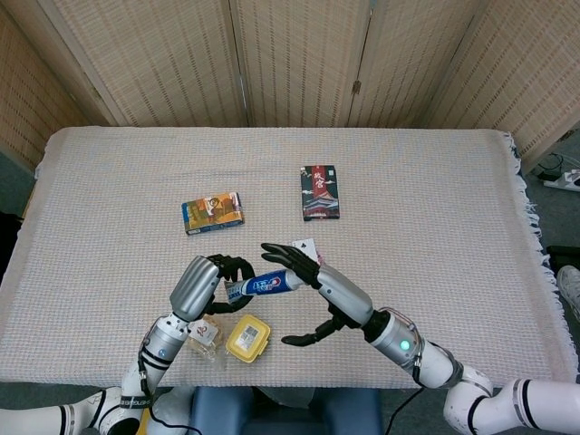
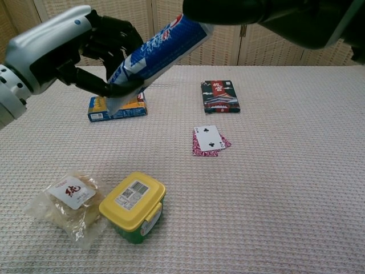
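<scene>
A blue and white toothpaste tube (image 1: 267, 285) (image 2: 159, 48) hangs above the table, tilted up toward its cap end. My left hand (image 1: 213, 281) (image 2: 85, 51) grips it by the flat crimped end. My right hand (image 1: 335, 292) (image 2: 268, 17) is at the cap end, its fingers stretched over the top of the tube and its thumb spread far below, not closed round it. My right hand hides the cap end in the chest view, so I cannot tell whether the right fingers touch the tube.
Below the left hand stand a yellow-lidded tub (image 1: 247, 339) (image 2: 134, 205) and a clear snack bag (image 1: 204, 337) (image 2: 68, 202). Three playing cards (image 1: 304, 246) (image 2: 210, 140) lie mid-table. Farther back lie an orange-blue box (image 1: 212, 212) (image 2: 117, 108) and a dark card box (image 1: 320, 192) (image 2: 219, 96).
</scene>
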